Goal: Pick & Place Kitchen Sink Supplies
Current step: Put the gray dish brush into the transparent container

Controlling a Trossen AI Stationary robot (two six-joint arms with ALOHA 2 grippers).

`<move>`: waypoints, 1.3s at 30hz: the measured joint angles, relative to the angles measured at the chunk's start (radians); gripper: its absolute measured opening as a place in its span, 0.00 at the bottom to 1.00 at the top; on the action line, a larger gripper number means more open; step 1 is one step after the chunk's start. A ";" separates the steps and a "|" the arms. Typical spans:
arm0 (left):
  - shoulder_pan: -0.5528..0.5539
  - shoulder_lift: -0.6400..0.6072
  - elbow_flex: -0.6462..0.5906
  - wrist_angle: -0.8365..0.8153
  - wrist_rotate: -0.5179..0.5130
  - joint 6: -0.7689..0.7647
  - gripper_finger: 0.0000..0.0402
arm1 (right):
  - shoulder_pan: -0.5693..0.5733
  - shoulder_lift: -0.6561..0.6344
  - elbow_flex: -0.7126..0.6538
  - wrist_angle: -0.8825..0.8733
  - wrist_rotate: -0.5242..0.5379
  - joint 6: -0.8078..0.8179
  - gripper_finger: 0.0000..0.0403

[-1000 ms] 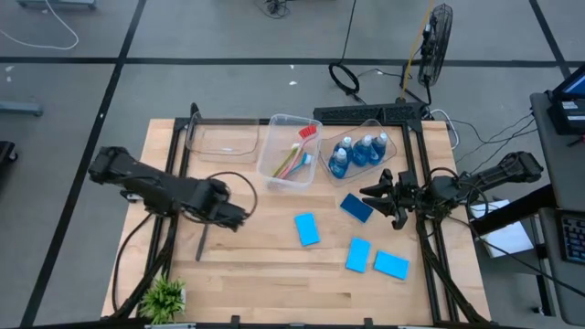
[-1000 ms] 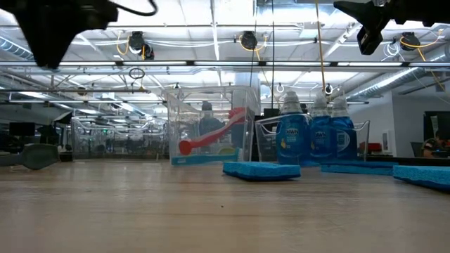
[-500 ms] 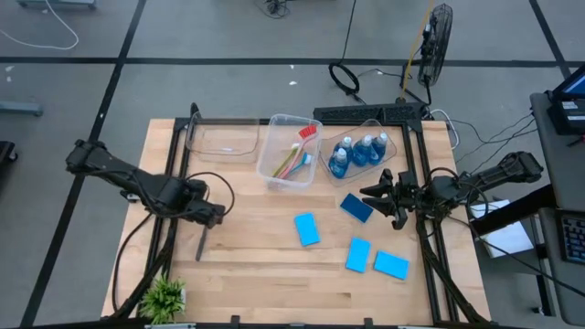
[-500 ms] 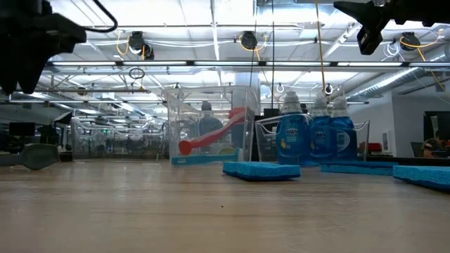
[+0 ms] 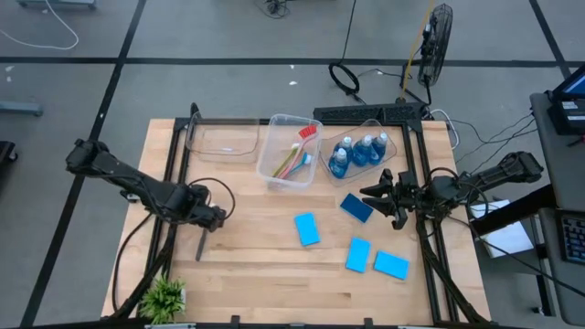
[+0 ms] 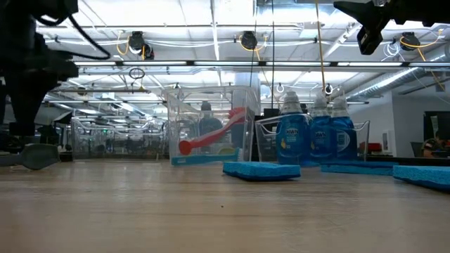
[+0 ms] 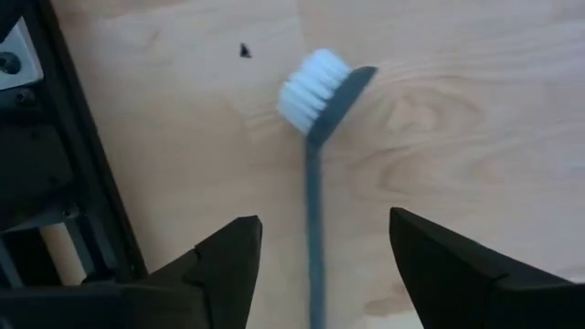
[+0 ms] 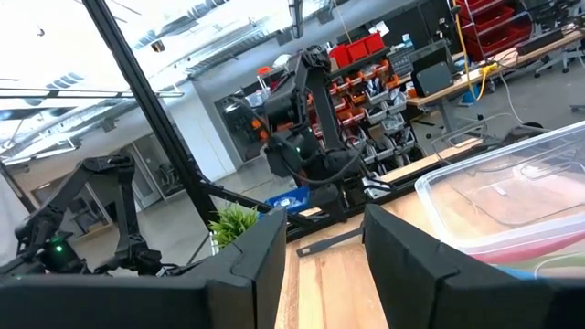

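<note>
While the plant sits at the near left corner, the left gripper hangs with jaws spread over the grey brush lying free on the table. Across the table, the right gripper hovers by 4 sponges, part-open, empty.

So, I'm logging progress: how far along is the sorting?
Done: four bottles share one bin; three brushes lie in another. In hand: left gripper, fingers open, straddles the grey brush. Left: four sponges on the table.
</note>
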 joint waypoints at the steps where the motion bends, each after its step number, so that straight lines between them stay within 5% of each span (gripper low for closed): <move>1: 0.000 0.000 -0.013 0.012 0.001 -0.001 0.61 | 0.000 0.000 0.000 0.000 0.000 0.000 0.33; 16: 0.000 0.001 -0.189 0.280 -0.014 -0.018 0.55 | 0.000 0.000 0.000 0.000 0.000 0.000 0.33; 22: 0.000 0.001 -0.230 0.318 0.053 -0.022 0.52 | 0.000 0.000 0.000 0.000 0.000 0.000 0.33; 35: 0.000 0.001 -0.246 0.329 0.070 -0.025 0.08 | 0.000 0.000 0.000 0.001 0.000 0.000 0.33; 39: 0.000 0.000 -0.245 0.338 0.062 -0.025 0.06 | 0.000 0.000 0.000 0.001 0.000 0.000 0.33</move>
